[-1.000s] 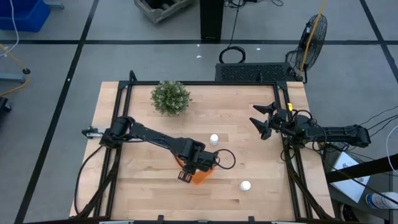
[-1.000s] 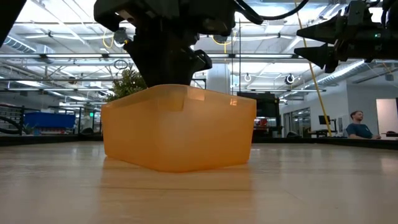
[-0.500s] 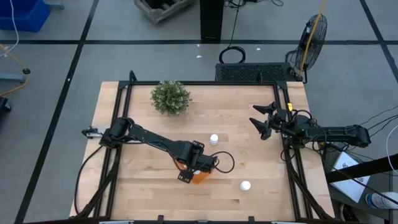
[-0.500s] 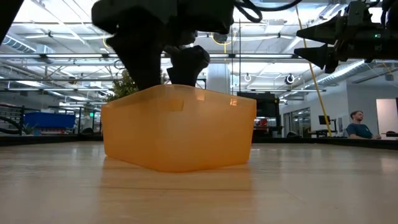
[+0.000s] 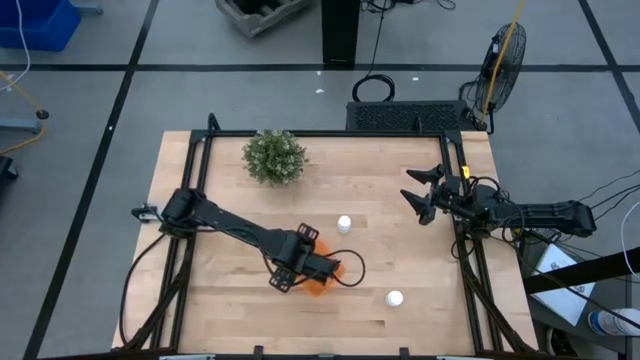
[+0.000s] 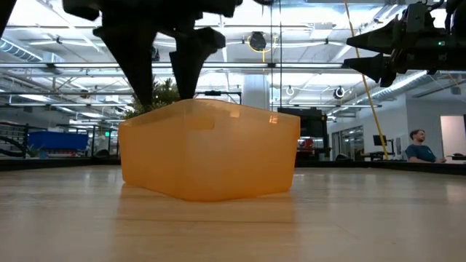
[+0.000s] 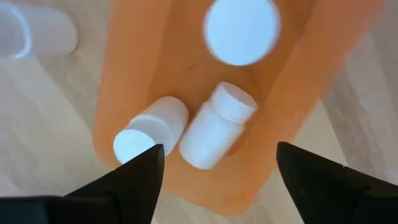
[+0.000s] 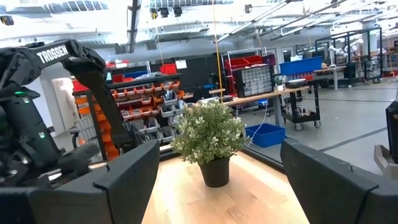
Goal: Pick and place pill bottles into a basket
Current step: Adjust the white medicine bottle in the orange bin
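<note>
The orange basket [image 5: 322, 274] stands on the wooden table near its middle; it also shows in the low view [image 6: 211, 153]. Three white pill bottles lie inside it: one upright [image 7: 241, 31], one tilted [image 7: 151, 132], one on its side [image 7: 217, 127]. Two more bottles stand on the table, one beyond the basket [image 5: 344, 224] and one toward the near right [image 5: 394, 298]. My left gripper [image 7: 217, 180] hangs open and empty just above the basket's rim [image 6: 164, 73]. My right gripper [image 5: 410, 186] is open and empty, raised at the table's right side.
A round green plant [image 5: 274, 157] stands at the far left of the table. A black frame [image 5: 330, 133] runs along the table's edges. Bare wood lies between the basket and my right gripper. A person [image 6: 418, 145] sits in the room behind.
My left gripper has risen out of the basket and gone toward the table's left edge; its two fingers now stand clear above the rim. The basket has stayed in place. My right arm has kept still.
</note>
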You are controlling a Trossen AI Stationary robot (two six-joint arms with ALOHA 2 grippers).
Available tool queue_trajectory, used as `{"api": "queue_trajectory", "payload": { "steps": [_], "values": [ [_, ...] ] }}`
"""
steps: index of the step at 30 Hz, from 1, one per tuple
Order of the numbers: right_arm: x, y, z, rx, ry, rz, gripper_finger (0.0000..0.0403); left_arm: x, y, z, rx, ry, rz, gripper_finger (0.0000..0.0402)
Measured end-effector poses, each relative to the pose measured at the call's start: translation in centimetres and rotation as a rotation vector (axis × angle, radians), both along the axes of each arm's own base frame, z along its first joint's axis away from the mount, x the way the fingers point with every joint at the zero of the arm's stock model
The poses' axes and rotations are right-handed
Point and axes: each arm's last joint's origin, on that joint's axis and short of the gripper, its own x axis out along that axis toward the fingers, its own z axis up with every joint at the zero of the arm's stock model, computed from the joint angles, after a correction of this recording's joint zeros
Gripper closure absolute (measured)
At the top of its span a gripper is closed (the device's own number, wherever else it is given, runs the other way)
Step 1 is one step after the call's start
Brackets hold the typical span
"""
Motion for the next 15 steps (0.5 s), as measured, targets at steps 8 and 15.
{"api": "queue_trajectory", "payload": {
  "steps": [8, 15],
  "values": [
    [0.02, 0.0, -0.08, 0.009, 0.005, 0.001, 0.0078, -0.47, 0.12, 0.43, -0.005, 0.069, -0.272, 0.0112],
    [0.02, -0.01, -0.11, 0.009, 0.009, -0.001, 0.0078, 0.02, 0.25, 0.43, -0.006, 0.048, -0.432, 0.0127]
  ]
}}
